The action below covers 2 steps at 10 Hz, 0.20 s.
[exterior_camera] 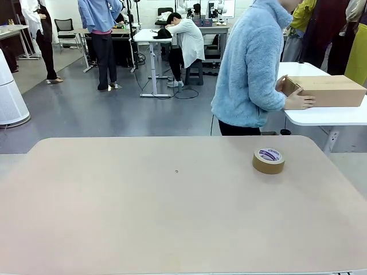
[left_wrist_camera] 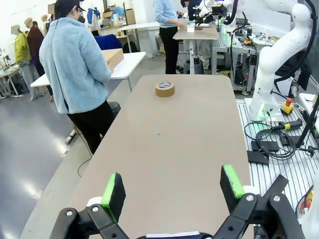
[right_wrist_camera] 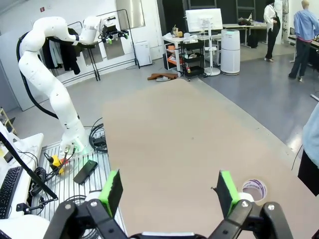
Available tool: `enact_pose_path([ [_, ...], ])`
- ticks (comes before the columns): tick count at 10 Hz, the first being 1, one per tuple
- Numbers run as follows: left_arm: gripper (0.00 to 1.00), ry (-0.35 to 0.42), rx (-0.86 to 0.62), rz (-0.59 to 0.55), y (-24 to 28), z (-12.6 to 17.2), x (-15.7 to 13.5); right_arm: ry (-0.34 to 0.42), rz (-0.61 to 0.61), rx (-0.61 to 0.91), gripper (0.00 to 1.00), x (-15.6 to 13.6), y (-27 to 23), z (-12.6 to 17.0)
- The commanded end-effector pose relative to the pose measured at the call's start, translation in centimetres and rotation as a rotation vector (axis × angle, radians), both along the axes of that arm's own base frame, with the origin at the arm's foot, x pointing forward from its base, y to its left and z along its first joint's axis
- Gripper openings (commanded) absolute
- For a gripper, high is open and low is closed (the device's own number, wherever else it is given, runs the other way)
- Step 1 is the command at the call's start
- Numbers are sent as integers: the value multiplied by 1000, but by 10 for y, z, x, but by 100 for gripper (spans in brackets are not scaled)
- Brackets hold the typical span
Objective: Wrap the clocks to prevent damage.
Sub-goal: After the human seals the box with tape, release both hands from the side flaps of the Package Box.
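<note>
We see both our grippers, left (left_wrist_camera: 173,188) and right (right_wrist_camera: 168,189), spread wide and empty above the beige table (exterior_camera: 172,217), the brown tape roll (exterior_camera: 268,160) lying flat at two o'clock, while a person in light-blue fleece (exterior_camera: 249,69) holds a brown cardboard carton (exterior_camera: 330,90) on a white side table (exterior_camera: 327,116).

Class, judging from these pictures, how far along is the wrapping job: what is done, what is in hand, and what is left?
Done: nothing visible yet. The table holds just a tape roll. In hand: the person has turned away to a carton on the white table behind, hands on it. Both robot hands, left and right, are open and idle. Left: all the wrapping.
</note>
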<state>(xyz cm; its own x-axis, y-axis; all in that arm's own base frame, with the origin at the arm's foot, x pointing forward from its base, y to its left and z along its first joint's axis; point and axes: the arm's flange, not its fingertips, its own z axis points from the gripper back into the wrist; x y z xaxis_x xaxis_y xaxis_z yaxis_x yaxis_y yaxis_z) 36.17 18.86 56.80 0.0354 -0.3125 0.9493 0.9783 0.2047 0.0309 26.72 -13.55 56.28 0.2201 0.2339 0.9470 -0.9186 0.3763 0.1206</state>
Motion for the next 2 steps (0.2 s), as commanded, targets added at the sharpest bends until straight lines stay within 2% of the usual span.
enact_pose_path([
  [1, 100, -9, -4, -2, 0, 3, -2, -16, 8, 15, 100, 2, 0, -1],
  [2, 100, -9, -4, -2, 0, 3, -2, -16, 8, 15, 100, 2, 0, -1],
])
